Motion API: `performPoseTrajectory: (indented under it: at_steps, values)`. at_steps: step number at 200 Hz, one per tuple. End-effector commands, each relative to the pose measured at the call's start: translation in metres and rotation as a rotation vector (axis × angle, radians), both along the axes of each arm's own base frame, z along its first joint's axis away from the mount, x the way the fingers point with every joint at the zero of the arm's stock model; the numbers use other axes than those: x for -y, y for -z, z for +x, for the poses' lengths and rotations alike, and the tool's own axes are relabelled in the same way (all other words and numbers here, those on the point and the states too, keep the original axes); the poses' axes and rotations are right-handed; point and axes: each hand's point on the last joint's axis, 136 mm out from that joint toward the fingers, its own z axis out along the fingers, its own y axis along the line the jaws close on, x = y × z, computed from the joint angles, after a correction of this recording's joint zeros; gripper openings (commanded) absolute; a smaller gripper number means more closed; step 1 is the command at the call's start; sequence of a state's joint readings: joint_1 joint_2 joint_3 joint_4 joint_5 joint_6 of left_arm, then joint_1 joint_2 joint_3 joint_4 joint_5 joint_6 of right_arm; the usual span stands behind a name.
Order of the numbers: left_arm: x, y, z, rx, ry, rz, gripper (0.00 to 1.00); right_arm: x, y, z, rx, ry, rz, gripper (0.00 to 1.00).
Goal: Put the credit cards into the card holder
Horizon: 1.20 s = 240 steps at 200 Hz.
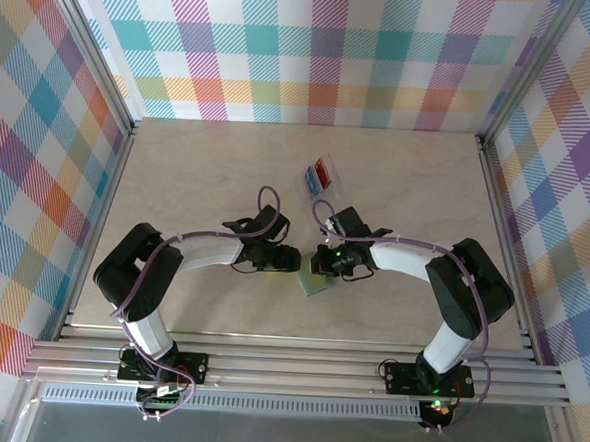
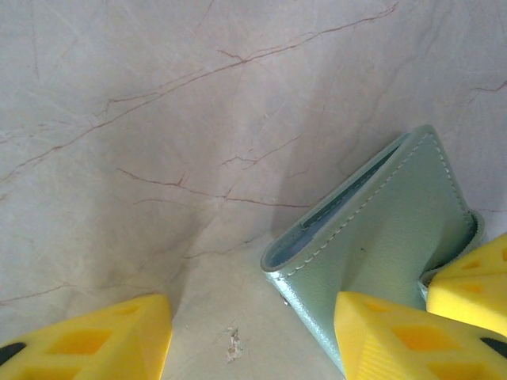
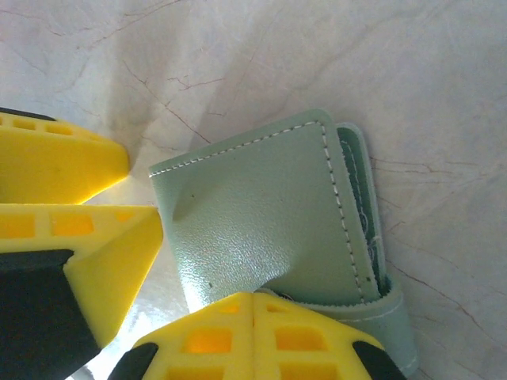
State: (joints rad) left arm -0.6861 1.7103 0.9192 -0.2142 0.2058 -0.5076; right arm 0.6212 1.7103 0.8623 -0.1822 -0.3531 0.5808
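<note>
R tool (image 3: 253, 307) clenched on card holder (image 3: 261, 214) flap; L tool (image 2: 252, 318) released, half-spread, right beside it.

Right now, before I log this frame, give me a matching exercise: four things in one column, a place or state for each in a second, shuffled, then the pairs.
Things:
1. credit cards
2. card holder
3. left gripper
4. right gripper

Places or states:
A. shut, pinching the green cover
B. in the clear tray, farther back
C. jaws half open
D. on the table, between both grippers

Pairs: 1-B, 2-D, 3-C, 4-A
</note>
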Motion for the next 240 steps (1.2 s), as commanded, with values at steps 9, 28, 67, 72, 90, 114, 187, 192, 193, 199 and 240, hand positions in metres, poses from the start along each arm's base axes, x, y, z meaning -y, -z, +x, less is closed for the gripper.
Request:
performPoseTrajectory:
  at_steps: [9, 28, 67, 72, 90, 114, 187, 192, 193, 199, 240]
  values:
    - [0.016, 0.004, -0.016, -0.04, 0.057, -0.072, 0.57, 0.062, 0.08, -0.029, -0.184, 0.108, -0.268, 0.0]
    - [0.015, 0.003, -0.016, -0.038, 0.057, -0.075, 0.58, 0.066, 0.092, -0.031, -0.229, 0.125, -0.265, 0.0]
    - [0.015, -0.002, -0.015, -0.026, 0.056, -0.083, 0.58, 0.081, 0.104, -0.037, -0.272, 0.171, -0.278, 0.0]
    - [0.014, -0.002, -0.015, -0.025, 0.056, -0.082, 0.57, 0.084, 0.105, -0.037, -0.272, 0.179, -0.289, 0.0]
    - [0.014, -0.005, -0.015, -0.019, 0.056, -0.085, 0.58, 0.086, 0.104, -0.037, -0.268, 0.179, -0.29, 0.0]
    - [0.011, -0.006, -0.014, -0.011, 0.049, -0.075, 0.58, 0.085, 0.099, -0.033, -0.238, 0.184, -0.291, 0.0]
    - [-0.011, -0.029, -0.003, 0.048, -0.016, -0.095, 0.6, 0.063, 0.049, -0.015, -0.01, 0.106, -0.348, 0.28]
    - [-0.014, -0.032, -0.003, 0.056, -0.024, -0.095, 0.61, 0.059, 0.045, -0.013, 0.001, 0.099, -0.333, 0.31]
    - [-0.015, -0.033, -0.003, 0.058, -0.025, -0.096, 0.61, 0.057, 0.044, -0.012, 0.004, 0.097, -0.329, 0.32]
    - [-0.019, -0.038, -0.001, 0.075, -0.036, -0.094, 0.62, 0.052, 0.04, -0.01, 0.015, 0.089, -0.313, 0.34]
    - [-0.056, -0.076, 0.007, 0.226, -0.135, -0.03, 0.78, 0.023, 0.0, 0.005, 0.108, 0.04, -0.202, 0.47]
